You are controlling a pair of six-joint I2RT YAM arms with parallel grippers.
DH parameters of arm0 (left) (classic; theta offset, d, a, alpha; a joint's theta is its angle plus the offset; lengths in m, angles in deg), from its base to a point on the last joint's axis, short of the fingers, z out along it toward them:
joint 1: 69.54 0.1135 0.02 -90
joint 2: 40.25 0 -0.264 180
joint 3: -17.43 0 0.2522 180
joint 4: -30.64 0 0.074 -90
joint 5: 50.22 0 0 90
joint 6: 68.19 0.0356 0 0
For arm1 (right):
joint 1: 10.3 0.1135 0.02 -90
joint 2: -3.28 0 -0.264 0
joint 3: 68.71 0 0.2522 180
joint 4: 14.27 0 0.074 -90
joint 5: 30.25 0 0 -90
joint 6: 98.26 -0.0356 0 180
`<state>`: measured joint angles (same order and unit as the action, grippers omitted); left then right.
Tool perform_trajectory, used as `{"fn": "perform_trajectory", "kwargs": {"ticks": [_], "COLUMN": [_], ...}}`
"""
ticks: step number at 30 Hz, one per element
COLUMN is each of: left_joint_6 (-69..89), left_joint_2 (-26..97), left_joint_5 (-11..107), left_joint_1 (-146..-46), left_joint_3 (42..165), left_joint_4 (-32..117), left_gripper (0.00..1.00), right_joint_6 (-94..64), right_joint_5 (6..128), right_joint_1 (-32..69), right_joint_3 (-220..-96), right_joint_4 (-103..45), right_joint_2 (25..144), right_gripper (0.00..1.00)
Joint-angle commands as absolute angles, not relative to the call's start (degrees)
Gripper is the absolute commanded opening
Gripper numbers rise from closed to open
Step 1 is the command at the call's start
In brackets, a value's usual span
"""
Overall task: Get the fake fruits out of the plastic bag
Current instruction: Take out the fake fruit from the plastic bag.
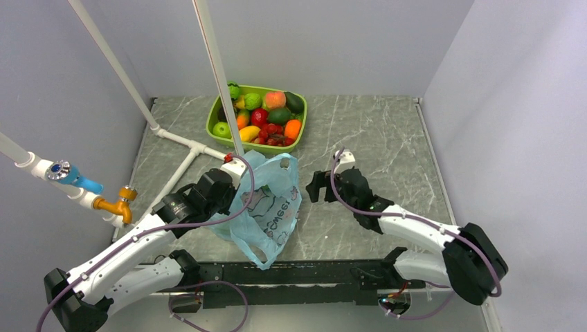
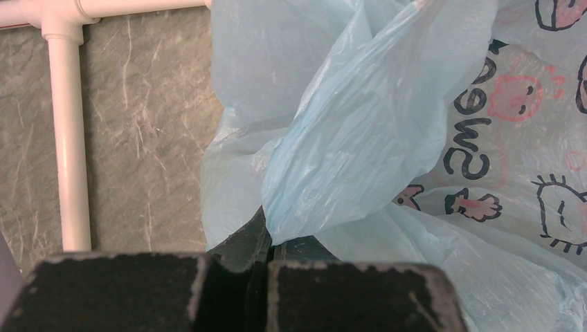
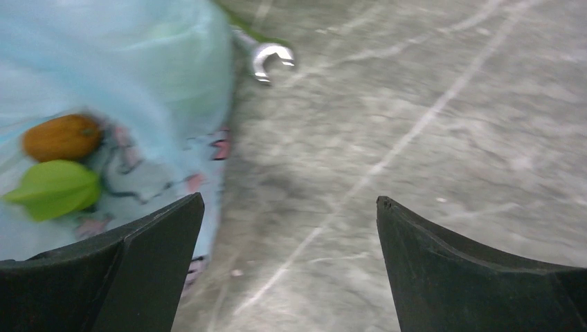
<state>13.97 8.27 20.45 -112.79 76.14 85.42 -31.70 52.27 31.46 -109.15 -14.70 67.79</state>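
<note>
Because the thin, light blue, translucent plastic bag (image 1: 266, 211) with dark lettering and drawings is held only by a pinched fold of its film, the likeliest trouble is that fold slipping or tearing free, which would let the bag collapse over its contents. The bag lies on the grey marbled tabletop (image 1: 374, 138) between the two arms. Through its wall the right wrist view shows two of the fake fruits: a brown-orange oval piece (image 3: 62, 136) and, just below it, a bright green piece (image 3: 52, 188). Whether more are inside I cannot tell.

The left gripper (image 2: 266, 266) is clenched on a bunched fold at the bag's left side. The right gripper (image 3: 289, 200) hangs just beside the bag's right side, fingers spread wide with nothing between them. If it closes through the wall and not the mouth, it would trap film along with the fruit.

Beyond the bag, a lime-green rigid plastic tray (image 1: 210, 126) holds a heap of mixed toy fruits.
</note>
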Motion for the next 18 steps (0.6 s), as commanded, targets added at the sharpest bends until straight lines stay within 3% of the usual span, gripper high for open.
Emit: {"fn": "perform_trajectory", "kwargs": {"ticks": [1,6,8,11,18], "left_joint_6": [13.5,13.3,13.3,13.2,13.2], "left_joint_2": [7.2,7.0,7.0,6.8,6.2], "left_joint_5": [20.4,20.3,20.2,20.3,20.9], "left_joint_1": [-112.7,-112.6,-112.7,-112.6,-112.7], "left_joint_3": [77.7,77.5,77.5,77.5,77.4], "left_joint_4": [84.3,84.2,84.3,84.3,84.2], "left_gripper": [0.0,0.0,0.0,0.0,0.0], "right_joint_6": [-30.8,-27.7,-26.6,-25.5,-26.6], "right_joint_5": [48.7,49.2,49.1,47.9,46.0], "right_joint_1": [38.7,45.2,48.1,52.4,57.8], "right_joint_3": [-111.0,-114.9,-115.9,-116.5,-120.7], "right_joint_4": [-10.3,-7.5,-6.0,-3.8,-3.7], "right_joint_2": [65.9,67.6,68.8,70.9,82.1], "right_gripper": [0.94,0.84,0.76,0.57,0.39]}}
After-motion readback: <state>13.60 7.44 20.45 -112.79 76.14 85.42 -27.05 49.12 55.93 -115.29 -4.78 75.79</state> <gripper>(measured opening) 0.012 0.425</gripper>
